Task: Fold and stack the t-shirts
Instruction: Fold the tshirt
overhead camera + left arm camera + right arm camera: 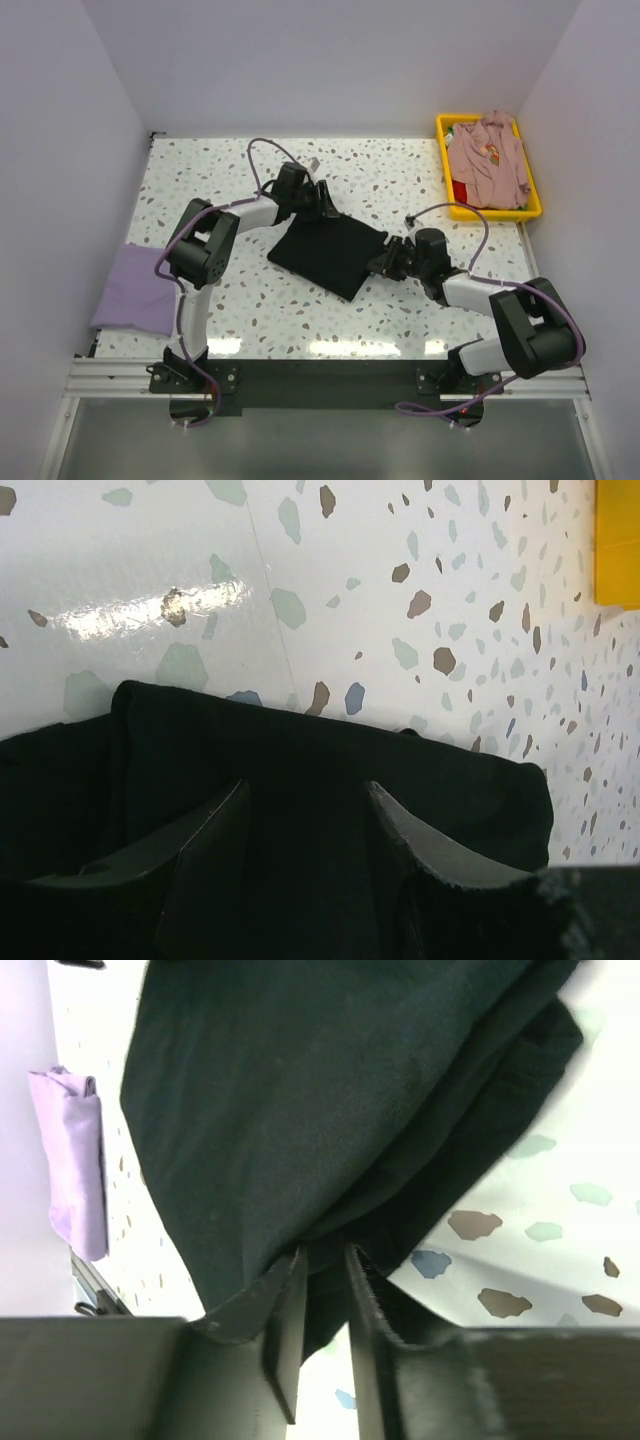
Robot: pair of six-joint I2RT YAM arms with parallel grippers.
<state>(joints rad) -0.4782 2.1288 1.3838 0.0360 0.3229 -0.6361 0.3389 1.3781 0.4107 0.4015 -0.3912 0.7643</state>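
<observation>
Black tee (328, 252) lying folded at centre of table (250, 320). Right gripper (322, 1260) pinching its right edge, jaws nearly together. Left gripper (305, 810) standing half open over far corner, gripping nothing. Thin pinch risking slipping, layers sliding apart during lift.

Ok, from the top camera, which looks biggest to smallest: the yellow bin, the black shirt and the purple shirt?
1. The yellow bin looks largest.
2 and 3. The black t-shirt and the lavender t-shirt look too alike to rank, and the left arm covers a bit of the lavender one's edge.
</observation>
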